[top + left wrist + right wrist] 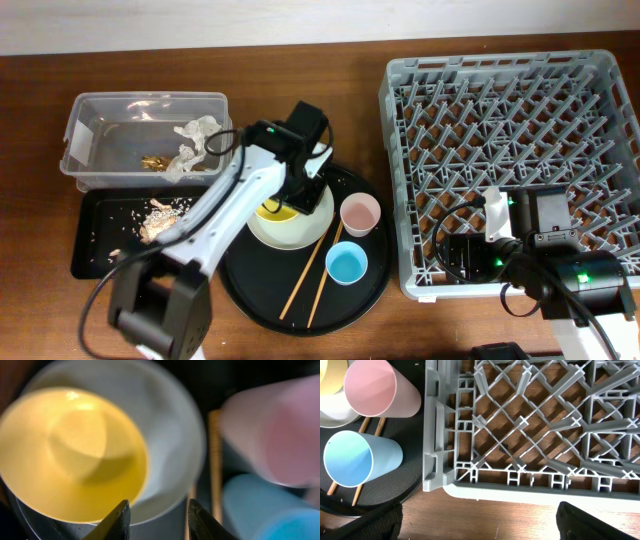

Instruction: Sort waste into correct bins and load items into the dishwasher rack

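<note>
Fingers [119, 521] of left gripper [157, 519] partly open over yellow bowl [70, 455] (right gripper [482, 522] wide), brown wooden table [300, 60] below.

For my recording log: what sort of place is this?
Likely a staged dish-clearing workbench, not a working kitchen: a dishwasher rack and a clear waste tub sit on a wooden table.

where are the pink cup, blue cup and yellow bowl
pink cup [360, 213], overhead view, inside its open mouth
blue cup [346, 264], overhead view, inside its open mouth
yellow bowl [75, 455], left wrist view, inner floor
</note>
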